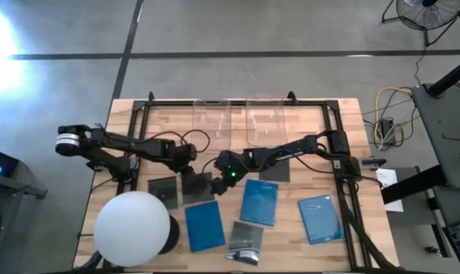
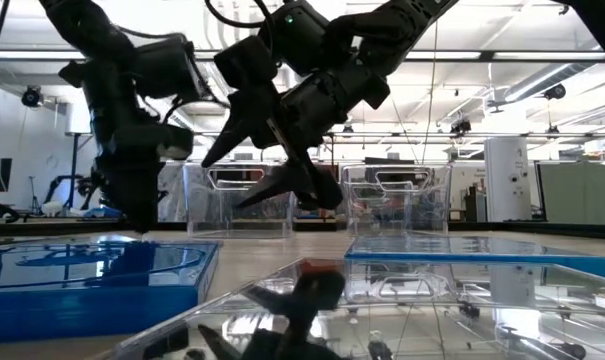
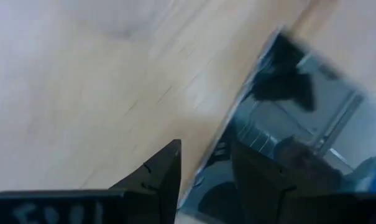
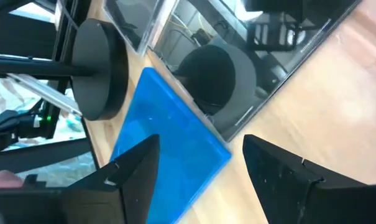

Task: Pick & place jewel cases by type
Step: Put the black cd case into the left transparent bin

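Wooden table (image 1: pixel 306 236): carries everything listed here, with a black frame round its edge.

White sphere (image 1: pixel 133 222): near left corner, on a dark base; not part of the sort.

Two clear bins (image 1: pixel 237 122): side by side at the far edge; nothing can be made out inside them, so the sort reads as at an early stage.

Blue jewel cases, three: one (image 1: pixel 204 226) just right of the sphere, one (image 1: pixel 259 202) at centre, one (image 1: pixel 320 218) toward the right. All lie flat along the near half.

Dark jewel cases, four: one (image 1: pixel 163 189) left of centre, one (image 1: pixel 198 188) beside it under the two grippers, one (image 1: pixel 276 170) partly under the right arm, one (image 1: pixel 245 242) at the near edge, glossy and reflecting.

Left gripper (image 1: pixel 193 176): low over the second dark case. In the wrist view its fingers (image 3: pixel 166 174) straddle that case's edge with a narrow gap, not clenched; no grasp visible.

Right gripper (image 1: pixel 223 181): close alongside, raised off the table, jaws parted and empty (image 2: pixel 282 160).

Step in hand, as judged: the left gripper is lining up to pick the dark case. Next move calls for closing on the thin edge without sliding the case, lifting it level, and keeping clear of the neighbouring right gripper.
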Available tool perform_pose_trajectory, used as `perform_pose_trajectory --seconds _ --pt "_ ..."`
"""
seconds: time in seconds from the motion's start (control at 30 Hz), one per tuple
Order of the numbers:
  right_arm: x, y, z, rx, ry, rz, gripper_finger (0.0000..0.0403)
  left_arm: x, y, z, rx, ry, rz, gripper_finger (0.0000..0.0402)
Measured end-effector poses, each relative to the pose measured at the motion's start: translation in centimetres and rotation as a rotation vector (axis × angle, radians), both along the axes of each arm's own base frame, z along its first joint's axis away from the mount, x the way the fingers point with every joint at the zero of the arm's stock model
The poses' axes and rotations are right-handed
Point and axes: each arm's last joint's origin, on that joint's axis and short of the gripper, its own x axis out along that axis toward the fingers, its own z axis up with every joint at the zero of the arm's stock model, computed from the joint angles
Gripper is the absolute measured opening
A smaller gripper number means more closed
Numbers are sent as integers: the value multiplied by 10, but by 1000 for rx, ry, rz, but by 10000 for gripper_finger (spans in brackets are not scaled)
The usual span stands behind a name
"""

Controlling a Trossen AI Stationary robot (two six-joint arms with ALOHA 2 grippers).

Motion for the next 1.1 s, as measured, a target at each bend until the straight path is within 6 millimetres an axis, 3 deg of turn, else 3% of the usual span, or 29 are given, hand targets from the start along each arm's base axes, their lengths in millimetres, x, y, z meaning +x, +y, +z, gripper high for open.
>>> perform_pose_trajectory --seconds 0.27,0.5,1.1 --pt "0 -2 0 -16 -9 9 226 6 -10 18 -31 -113 -103 121" --pt "0 -8 -1 -32 -14 12 226 7 -22 6 -51 -126 -206 121" --pt "-2 -10 -3 -36 10 11 226 -8 -13 -23 135 -110 -209 121"
